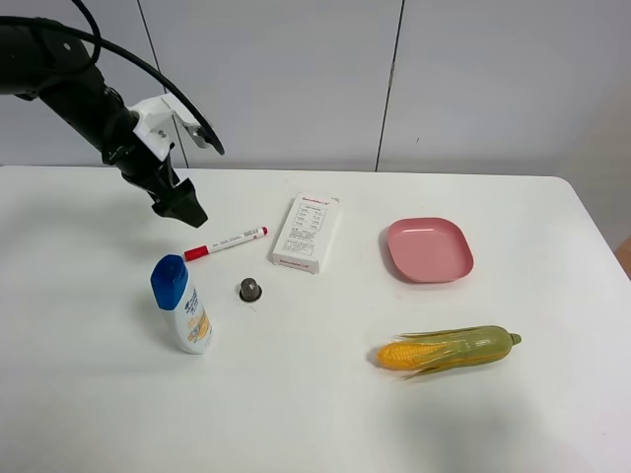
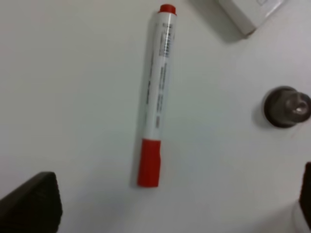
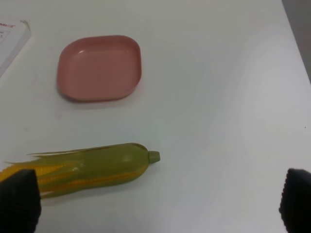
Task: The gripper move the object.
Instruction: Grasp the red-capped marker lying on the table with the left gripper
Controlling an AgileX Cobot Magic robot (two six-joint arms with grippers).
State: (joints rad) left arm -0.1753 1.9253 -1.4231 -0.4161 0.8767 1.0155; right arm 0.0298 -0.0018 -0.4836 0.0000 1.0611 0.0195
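White tabletop carries everything. The left pincer hangs above its far-left part, tips aimed down, touching nothing. In the wrist view its fingers stand wide apart and it grips nothing. The right pincer is also spread wide and empty, on the near side of the corn cob, out of the high view.

White box sits mid-table, and the blue-capped bottle is near-left of it. The marker pen lies flat between them, touching neither, just near-right of the left pincer.

Step, as I judge it: approach, pre-grasp, pen not yet lifted. The next move calls for a drop toward the pen's middle so the fingers straddle the barrel crosswise, then a close.

The pen's long axis runs near-left to far-right. Its red cap points near-left toward the bottle, its small red end toward the box.
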